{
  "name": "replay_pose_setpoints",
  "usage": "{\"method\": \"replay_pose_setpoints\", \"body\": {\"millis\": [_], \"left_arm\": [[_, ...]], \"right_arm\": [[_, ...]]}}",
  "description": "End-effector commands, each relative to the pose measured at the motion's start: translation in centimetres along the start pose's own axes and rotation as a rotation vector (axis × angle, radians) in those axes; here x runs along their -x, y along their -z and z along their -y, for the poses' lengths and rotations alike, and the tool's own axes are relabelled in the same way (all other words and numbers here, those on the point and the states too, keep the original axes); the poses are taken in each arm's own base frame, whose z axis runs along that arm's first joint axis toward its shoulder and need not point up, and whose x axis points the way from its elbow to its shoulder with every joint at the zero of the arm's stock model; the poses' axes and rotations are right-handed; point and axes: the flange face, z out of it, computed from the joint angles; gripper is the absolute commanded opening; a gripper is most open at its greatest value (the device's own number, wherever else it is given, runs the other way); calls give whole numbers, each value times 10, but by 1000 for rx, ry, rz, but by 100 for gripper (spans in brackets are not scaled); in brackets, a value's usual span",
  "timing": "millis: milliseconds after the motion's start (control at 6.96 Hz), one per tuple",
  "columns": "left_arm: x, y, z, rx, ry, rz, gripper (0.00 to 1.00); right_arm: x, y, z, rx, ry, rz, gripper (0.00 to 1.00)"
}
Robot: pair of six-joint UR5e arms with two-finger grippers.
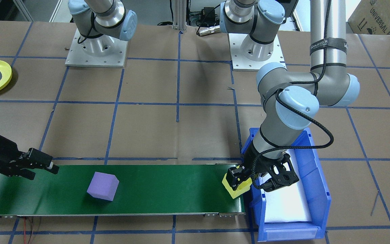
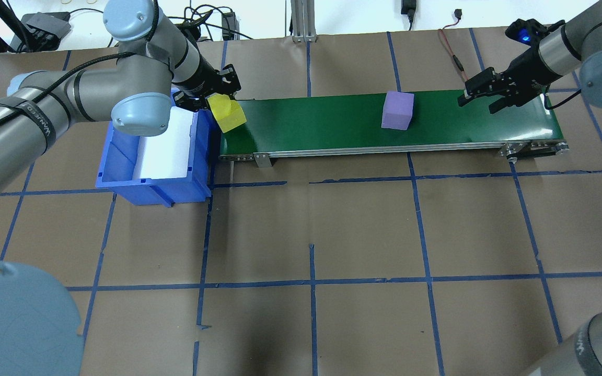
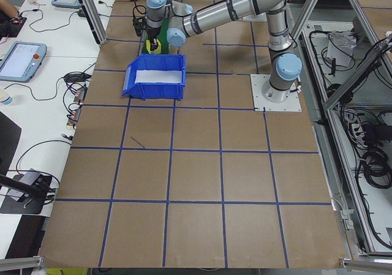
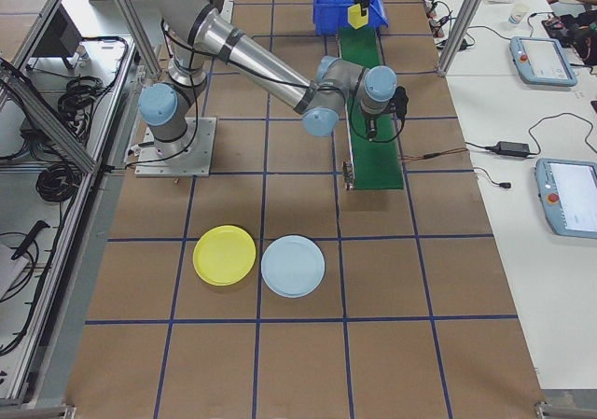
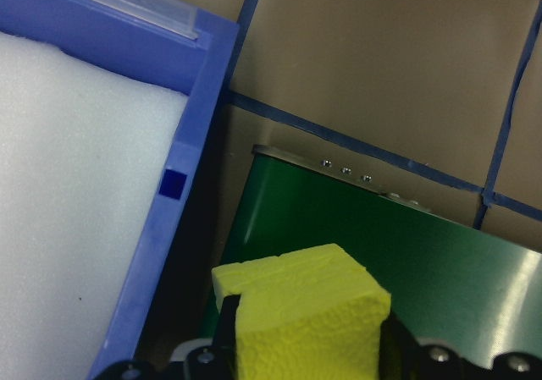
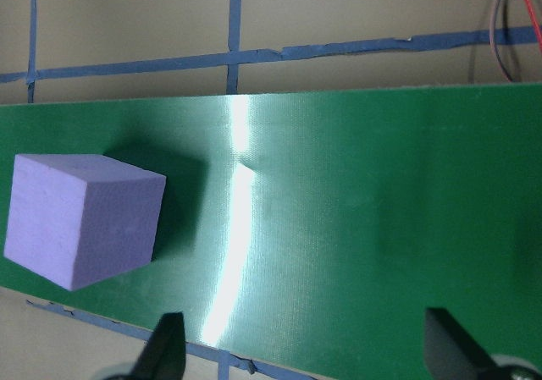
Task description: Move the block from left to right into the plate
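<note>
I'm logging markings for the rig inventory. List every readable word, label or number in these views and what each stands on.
"UNIVERSAL", cut off after it: cardboard box at the front-facing view's top right corner.
Part of a brand on the black strap around the left arm: roughly "VANJEED", too unclear to confirm; the same strap shows in the overhead view.
Tablet screens on the side bench: too small to read.
</note>
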Motion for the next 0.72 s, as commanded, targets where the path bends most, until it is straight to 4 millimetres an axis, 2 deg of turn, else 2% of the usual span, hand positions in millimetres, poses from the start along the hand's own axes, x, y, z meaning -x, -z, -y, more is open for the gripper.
{"method": "replay_pose_setpoints", "body": {"millis": [0,144,431,575], "left_arm": [[0,-4,2,-4,-61,-1,35],[-1,-4,3,-6,-114,0,97],[-3,1,5,-11,-120,-8,100],[-5,12,6,-29,-127,-13,100]], "right_arm": [[0,0,-1,1,-1,0,100],[0,0,-1,1,-1,0,100],[0,0,-1,0,0,-1,100],[0,2,1,-4,1,-6,100]]}}
